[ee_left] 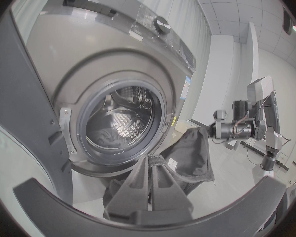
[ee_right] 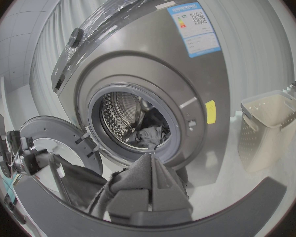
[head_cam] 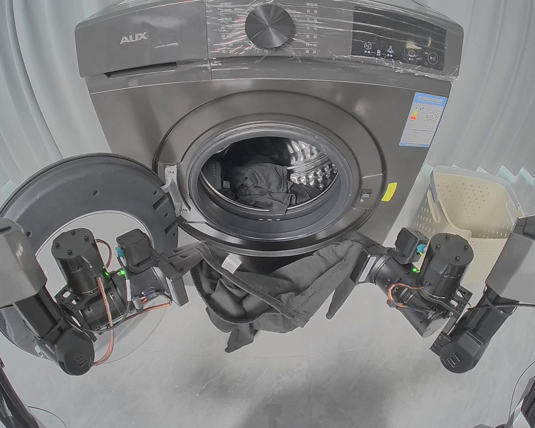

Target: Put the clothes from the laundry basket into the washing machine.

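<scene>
At far left, the round door (head_cam: 83,191) of the washing machine (head_cam: 267,105) hangs open. Just beside it, your left gripper (head_cam: 189,257) is clamped on one end of a dark grey garment (head_cam: 267,295). The garment sags between your two grippers, just below the machine's opening. Other dark clothes (head_cam: 258,186) lie in the drum. Your right gripper (head_cam: 361,251) pinches the garment's other end. At far right, a cream laundry basket (head_cam: 475,209) stands on the floor beside the machine.
</scene>
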`<state>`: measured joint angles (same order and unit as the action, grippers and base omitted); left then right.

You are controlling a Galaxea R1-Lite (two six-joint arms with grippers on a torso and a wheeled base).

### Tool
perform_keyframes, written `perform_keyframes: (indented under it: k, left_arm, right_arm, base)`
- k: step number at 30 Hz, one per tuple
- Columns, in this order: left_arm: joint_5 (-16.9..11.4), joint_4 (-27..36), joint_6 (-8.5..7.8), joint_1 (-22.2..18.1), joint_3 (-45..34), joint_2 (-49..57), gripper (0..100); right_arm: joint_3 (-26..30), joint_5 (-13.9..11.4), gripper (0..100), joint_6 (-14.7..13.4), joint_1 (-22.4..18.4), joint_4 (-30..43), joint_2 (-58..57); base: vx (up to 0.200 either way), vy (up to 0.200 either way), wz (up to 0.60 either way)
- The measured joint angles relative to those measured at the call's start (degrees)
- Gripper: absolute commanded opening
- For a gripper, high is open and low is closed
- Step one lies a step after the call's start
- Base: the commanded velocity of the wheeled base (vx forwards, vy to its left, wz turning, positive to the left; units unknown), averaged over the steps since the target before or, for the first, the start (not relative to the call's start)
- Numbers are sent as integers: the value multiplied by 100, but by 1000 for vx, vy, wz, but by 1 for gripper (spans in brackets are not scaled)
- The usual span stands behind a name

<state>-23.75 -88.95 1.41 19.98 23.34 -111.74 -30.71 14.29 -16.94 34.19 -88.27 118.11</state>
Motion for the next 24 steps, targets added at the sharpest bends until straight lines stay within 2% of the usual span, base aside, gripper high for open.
perform_keyframes:
  k: [6, 10, 12, 24]
  left_arm:
    - [128, 0, 17, -2, -207, 516, 0]
    - [607, 5, 105, -55, 2, 684, 0]
    - [744, 2, 132, -107, 94, 752, 0]
    - [834, 5, 79, -78, 173, 951, 0]
  right_arm:
    - [527, -202, 0, -84, 0, -13, -127]
    - [653, -226, 0, -82, 4, -16, -155]
    - [670, -233, 0, -84, -40, -18, -177]
    - [516, -230, 0, -76, -361, -20, -673]
  base:
    - [0, 0, 0]
    - [0, 0, 0]
    - [0, 0, 0]
    - [0, 0, 0]
